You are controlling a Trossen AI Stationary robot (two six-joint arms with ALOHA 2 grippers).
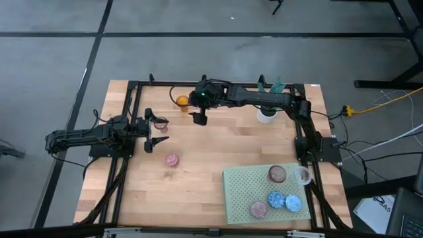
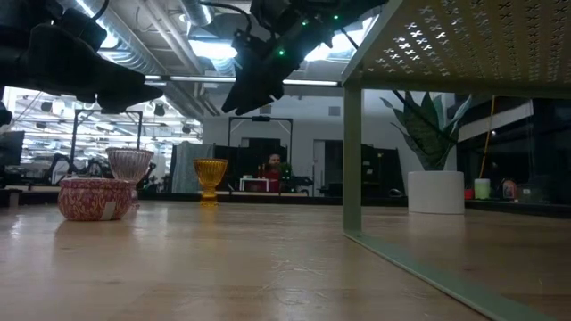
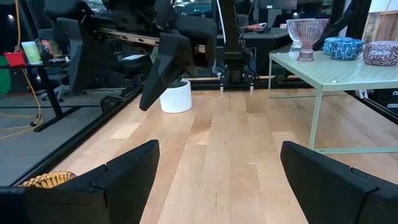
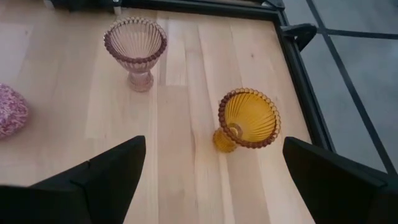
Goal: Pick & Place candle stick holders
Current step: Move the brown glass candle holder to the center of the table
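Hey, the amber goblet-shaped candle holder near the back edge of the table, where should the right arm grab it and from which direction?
Grip the amber candle holder across its ribbed bowl, coming straight down from above. It stands upright, its flared bowl above the narrow stem, and the right gripper hangs open over it.

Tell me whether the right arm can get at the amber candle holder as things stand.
Probably yes. The right tool hangs open just beside the amber candle holder, which stands upright and alone on bare wood; the pink ribbed holder stands well apart.
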